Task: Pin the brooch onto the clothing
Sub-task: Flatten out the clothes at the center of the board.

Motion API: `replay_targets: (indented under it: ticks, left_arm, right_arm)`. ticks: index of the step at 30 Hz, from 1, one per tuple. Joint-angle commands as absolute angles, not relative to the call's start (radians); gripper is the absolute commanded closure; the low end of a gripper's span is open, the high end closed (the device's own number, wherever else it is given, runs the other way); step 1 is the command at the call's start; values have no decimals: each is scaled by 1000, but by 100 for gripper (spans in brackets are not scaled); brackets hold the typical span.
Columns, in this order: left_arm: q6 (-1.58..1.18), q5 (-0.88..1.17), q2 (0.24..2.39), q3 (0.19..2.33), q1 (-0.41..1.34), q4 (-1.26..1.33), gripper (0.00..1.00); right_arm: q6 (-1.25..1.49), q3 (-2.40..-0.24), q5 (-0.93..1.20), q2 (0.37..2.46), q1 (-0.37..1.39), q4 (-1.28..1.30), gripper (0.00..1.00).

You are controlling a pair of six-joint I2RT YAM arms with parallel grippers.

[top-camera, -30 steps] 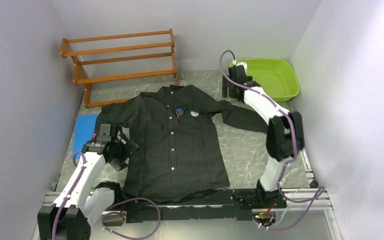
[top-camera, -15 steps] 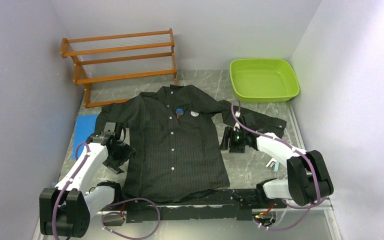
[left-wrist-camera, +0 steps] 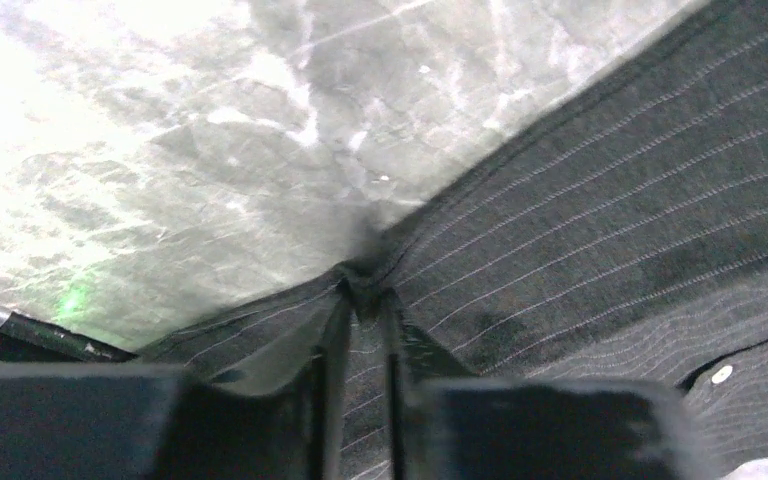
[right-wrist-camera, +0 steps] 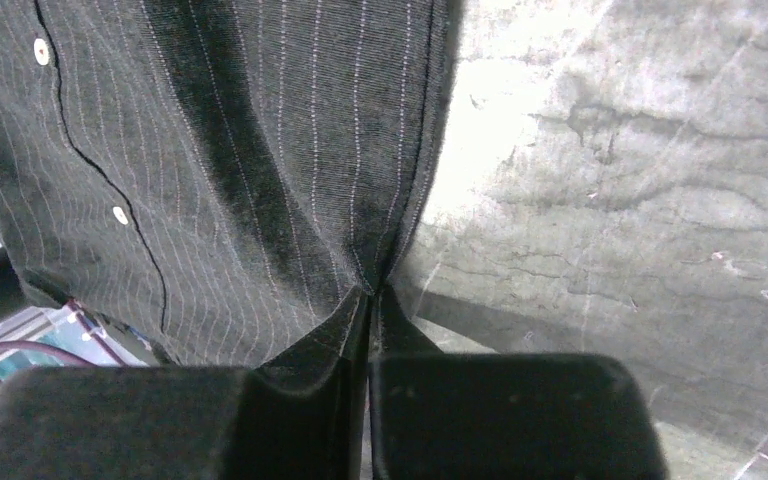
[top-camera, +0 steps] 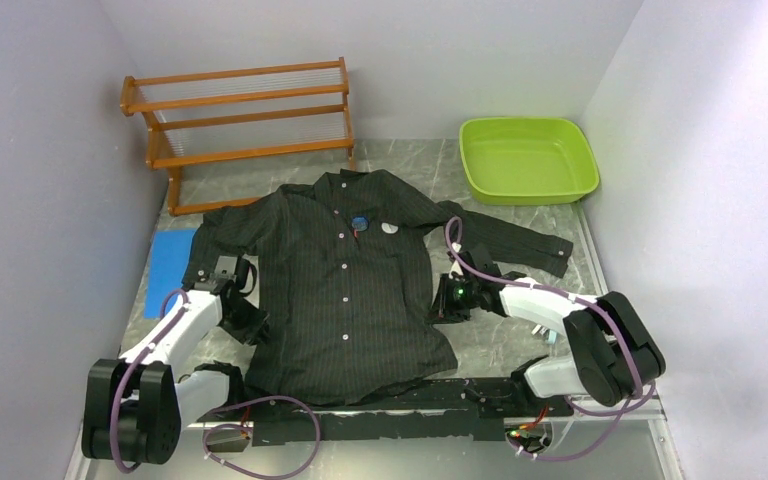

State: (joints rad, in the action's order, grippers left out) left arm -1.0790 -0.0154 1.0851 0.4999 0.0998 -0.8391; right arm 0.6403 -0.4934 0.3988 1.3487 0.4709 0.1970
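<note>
High rear overview; both wrist views close, down onto shirt (top-camera: 350, 300) edges.

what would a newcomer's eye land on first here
A black pinstriped shirt lies spread flat across the middle of the marbled table. The left gripper is pinched on its left edge and the right gripper on its right edge. Behind it stand a wooden rack at back left and a bright green tub at back right.

Black pinstriped shirt (top-camera: 350, 300), buttoned, spread flat front-up, collar farthest, sleeves outstretched
</note>
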Motion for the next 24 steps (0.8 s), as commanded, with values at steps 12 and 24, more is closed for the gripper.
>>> replay_targets:
  ticks: [12,24]
  left_arm:
    - [-1070,160,977,553,105,-939,97]
    - [-1081,272,793,644,121,-1243,97]
  right_arm:
    - [669,-451,271,1081,480,537,100]
    - [715,-489,229,865,480,798,100]
